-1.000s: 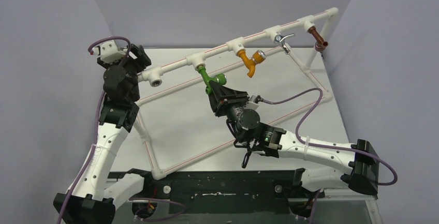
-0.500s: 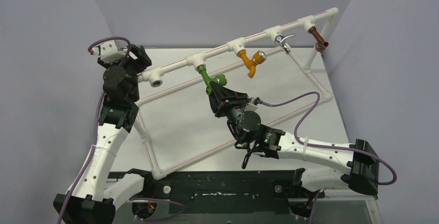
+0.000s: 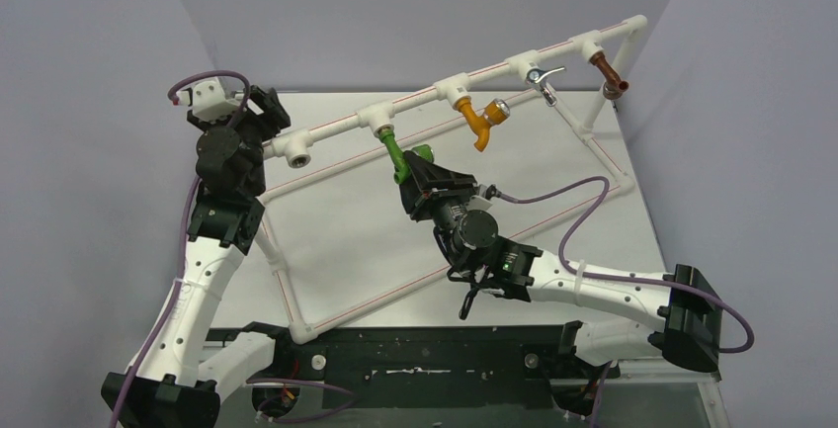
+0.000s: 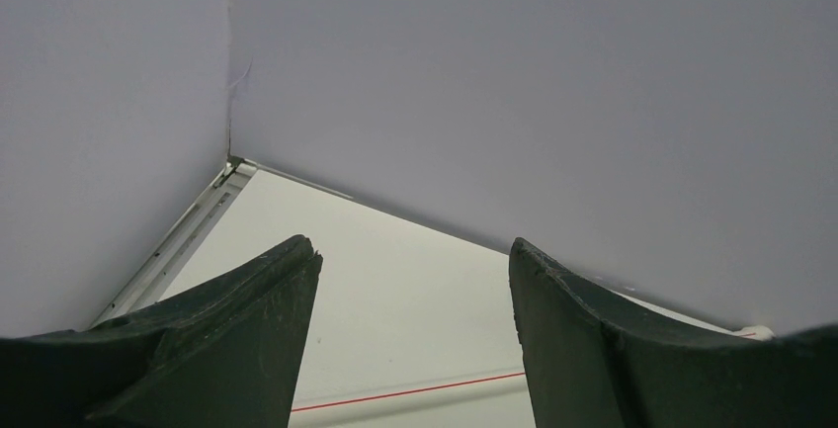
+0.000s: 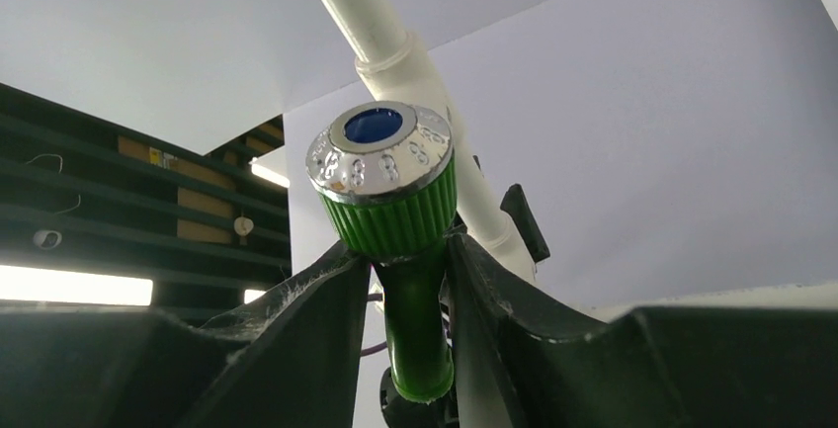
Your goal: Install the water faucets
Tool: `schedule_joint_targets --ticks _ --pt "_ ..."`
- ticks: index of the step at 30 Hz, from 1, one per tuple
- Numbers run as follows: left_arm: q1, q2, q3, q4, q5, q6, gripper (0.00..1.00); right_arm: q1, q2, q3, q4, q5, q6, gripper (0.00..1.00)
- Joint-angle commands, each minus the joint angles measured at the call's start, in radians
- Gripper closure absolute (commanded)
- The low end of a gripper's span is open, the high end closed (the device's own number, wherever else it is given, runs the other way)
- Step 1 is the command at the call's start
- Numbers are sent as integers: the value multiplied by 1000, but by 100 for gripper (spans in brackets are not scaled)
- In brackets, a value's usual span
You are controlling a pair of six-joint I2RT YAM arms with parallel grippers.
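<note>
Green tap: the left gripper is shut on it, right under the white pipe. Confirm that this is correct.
Not correct: the right gripper is the one at the green tap, right under the white pipe, and it is opening to let go. The right wrist view shows its two fingers on either side of the tap's body below the silver knob. In the left wrist view the left gripper is open, with nothing between its fingers.
</note>
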Motion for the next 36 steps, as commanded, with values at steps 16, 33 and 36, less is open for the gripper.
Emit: schedule_joint_targets --ticks 16,33,36 --pt "-19 14 -66 -294 71 65 32 -31 -18 -56 45 73 -186 34" --pt "-14 46 -67 -299 61 62 32 -74 -260 -86 -130 -43 -679 24" --pt "-12 53 -67 -299 60 59 32 -98 -301 -88 -121 -105 -868 25"
